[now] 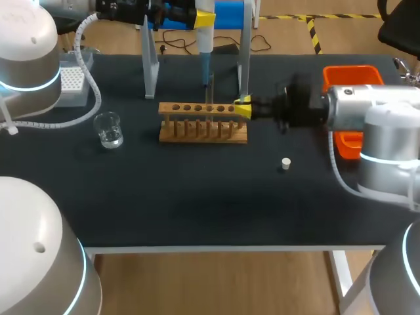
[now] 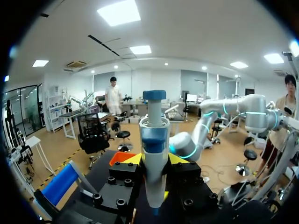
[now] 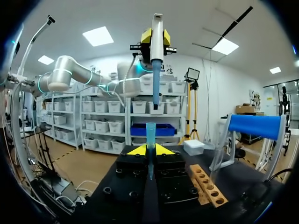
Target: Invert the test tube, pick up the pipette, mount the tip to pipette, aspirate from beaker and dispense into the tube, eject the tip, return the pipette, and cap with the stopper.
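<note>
My left gripper (image 1: 205,18) is shut on the white and blue pipette (image 1: 206,52), holding it upright above the table's far side. In the left wrist view the pipette (image 2: 154,149) stands between the yellow fingers. My right gripper (image 1: 242,109) is at the right end of the wooden rack (image 1: 203,123). In the right wrist view it (image 3: 149,150) is shut on a thin upright blue pipette tip. The pipette's lower end hangs in line with that tip. A glass beaker (image 1: 108,129) stands at the left. A small white stopper (image 1: 285,163) lies toward the right front.
A clear pipette stand with a blue top (image 1: 230,13) rises behind the rack. A tip box (image 1: 72,82) sits at the far left. An orange bin (image 1: 351,75) is at the far right, partly behind my right arm.
</note>
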`<state>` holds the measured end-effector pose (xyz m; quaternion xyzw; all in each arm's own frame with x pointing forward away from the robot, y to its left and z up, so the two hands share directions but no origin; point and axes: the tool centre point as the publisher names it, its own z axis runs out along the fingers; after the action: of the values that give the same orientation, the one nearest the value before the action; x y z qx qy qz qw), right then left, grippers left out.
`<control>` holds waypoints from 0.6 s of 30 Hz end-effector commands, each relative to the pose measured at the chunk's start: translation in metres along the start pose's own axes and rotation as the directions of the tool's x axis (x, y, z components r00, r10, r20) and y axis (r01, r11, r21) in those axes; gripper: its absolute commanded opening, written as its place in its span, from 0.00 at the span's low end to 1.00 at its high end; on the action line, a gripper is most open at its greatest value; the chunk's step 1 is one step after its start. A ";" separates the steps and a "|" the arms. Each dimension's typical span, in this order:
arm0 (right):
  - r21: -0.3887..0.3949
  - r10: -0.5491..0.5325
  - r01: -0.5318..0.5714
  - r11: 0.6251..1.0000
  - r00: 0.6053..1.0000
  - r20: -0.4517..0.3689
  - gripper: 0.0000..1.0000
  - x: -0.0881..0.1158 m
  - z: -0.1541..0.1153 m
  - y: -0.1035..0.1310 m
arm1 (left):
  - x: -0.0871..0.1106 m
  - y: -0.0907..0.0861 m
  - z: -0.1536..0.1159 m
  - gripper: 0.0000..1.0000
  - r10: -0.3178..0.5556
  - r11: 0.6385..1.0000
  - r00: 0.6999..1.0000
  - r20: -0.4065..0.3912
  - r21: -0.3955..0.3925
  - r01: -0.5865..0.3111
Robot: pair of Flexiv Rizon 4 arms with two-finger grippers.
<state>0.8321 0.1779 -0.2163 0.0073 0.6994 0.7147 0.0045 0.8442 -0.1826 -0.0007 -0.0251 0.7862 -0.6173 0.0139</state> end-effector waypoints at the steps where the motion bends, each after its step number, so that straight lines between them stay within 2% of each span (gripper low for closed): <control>1: 0.009 0.024 -0.024 1.000 1.000 -0.002 0.00 -0.004 0.013 -0.007 | 0.000 -0.001 -0.001 0.00 -0.001 1.000 1.000 -0.002 -0.003 0.001; 18: 0.018 0.059 -0.059 0.998 0.998 -0.002 0.00 -0.005 0.047 -0.008 | 0.000 -0.001 -0.001 0.00 -0.001 1.000 1.000 -0.002 -0.003 0.001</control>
<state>0.8347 0.2169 -0.2223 0.0285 0.7027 0.7107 -0.0174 0.8442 -0.1825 -0.0007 -0.0251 0.7862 -0.6173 0.0140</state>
